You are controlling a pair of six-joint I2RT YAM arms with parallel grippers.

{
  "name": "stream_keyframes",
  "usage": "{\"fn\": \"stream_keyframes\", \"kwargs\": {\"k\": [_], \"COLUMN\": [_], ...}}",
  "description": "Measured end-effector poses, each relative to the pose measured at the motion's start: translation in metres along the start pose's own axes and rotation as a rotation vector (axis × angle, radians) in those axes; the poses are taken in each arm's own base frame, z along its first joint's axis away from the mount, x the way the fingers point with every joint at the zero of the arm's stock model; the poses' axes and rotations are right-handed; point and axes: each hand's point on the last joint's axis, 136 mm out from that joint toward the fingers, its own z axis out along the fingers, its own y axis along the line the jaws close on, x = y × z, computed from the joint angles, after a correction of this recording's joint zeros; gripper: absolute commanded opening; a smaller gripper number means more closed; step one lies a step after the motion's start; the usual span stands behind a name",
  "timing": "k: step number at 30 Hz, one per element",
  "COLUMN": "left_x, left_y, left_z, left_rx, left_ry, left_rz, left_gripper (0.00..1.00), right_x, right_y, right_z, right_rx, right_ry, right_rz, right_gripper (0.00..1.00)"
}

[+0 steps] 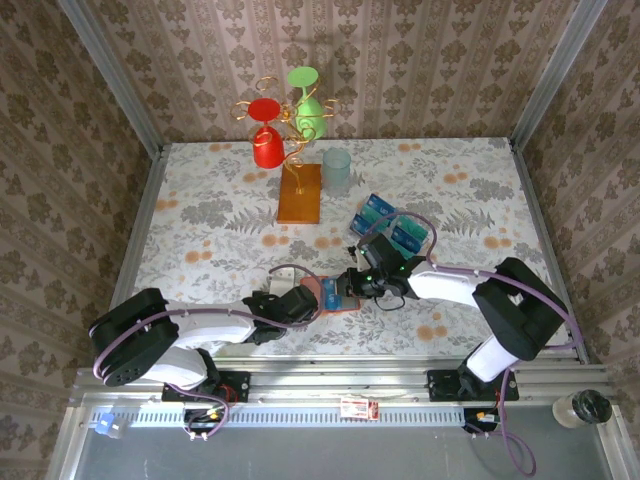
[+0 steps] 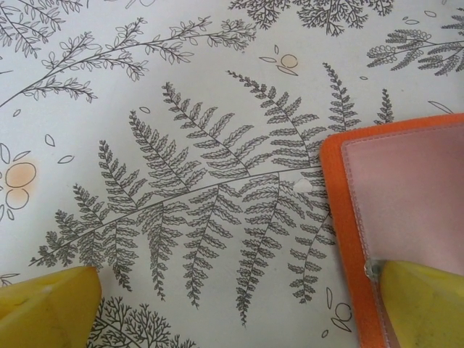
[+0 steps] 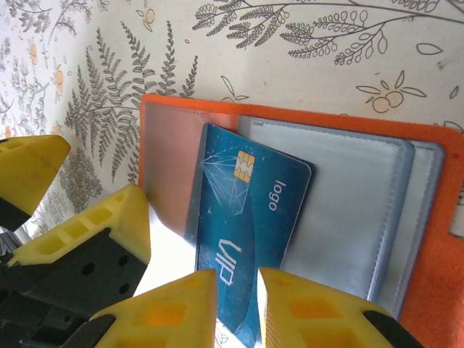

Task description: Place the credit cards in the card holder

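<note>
- orange-red card holder (image 3: 290,119) lies open and flat on the flowery worktop (image 1: 200,220), near the front edge, between the two tools.
- inside, it has a pink flap on one side and clear pockets on the other.
- right tool (image 3: 238,284) is over a blue card (image 3: 250,196), not gripping it yet. its two yellow fingers are almost closed, with a small empty gap between them.
- the blue card has a gold chip and pale words on it. it lies slanted over the middle of the open holder. i cannot tell if its far end is tucked into a pocket.
- left tool (image 2: 235,279) is wide open and grips nothing. one yellow finger (image 2: 424,304) sits on the pink flap of the holder, and the other is over the bare worktop beside it.
- other cards (image 1: 380,213), blue and teal, lie in a loose pile on the worktop behind the right tool, apart from the holder.
- gold wire stand (image 1: 300,195) at the back carries a red cup (image 1: 265,145) and a green cup (image 1: 308,115). a clear cup (image 1: 337,172) stands just beside its base.
</note>
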Motion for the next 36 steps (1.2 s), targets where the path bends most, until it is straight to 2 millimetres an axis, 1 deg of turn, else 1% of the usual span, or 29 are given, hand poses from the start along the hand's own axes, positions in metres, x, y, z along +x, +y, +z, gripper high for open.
{"fn": "stream_keyframes", "kwargs": {"k": [8,15,22,26,28,32,36], "left_x": [0.002,0.002,0.001,0.0,-0.005,-0.016,-0.015], "left_y": [0.006,0.006,0.007,0.008,0.01,0.017,0.026], "left_z": [0.002,0.003,0.003,0.003,0.0,-0.005,-0.003], "left_rx": [-0.013,-0.013,-0.016,-0.018,-0.015,-0.012,-0.028], "left_ry": [0.005,0.003,0.003,0.002,-0.006,-0.03,-0.027], "left_rz": [-0.011,-0.014,-0.017,-0.022,-0.036,-0.079,-0.095], "left_gripper": [1.0,1.0,1.0,1.0,1.0,1.0,1.0], "right_x": [0.001,-0.001,-0.001,0.0,0.0,-0.003,-0.006], "right_y": [-0.004,0.007,0.019,0.021,0.021,0.024,0.026], "right_z": [0.016,0.029,0.037,0.037,0.035,0.025,0.019], "right_rx": [0.029,0.022,0.01,0.015,0.017,0.026,0.035], "right_ry": [0.043,0.06,0.071,0.079,0.08,0.063,0.044], "right_rz": [0.004,-0.018,-0.04,-0.04,-0.039,-0.046,-0.066], "right_gripper": [0.2,0.19,0.19,0.19,0.19,0.18,0.17]}}
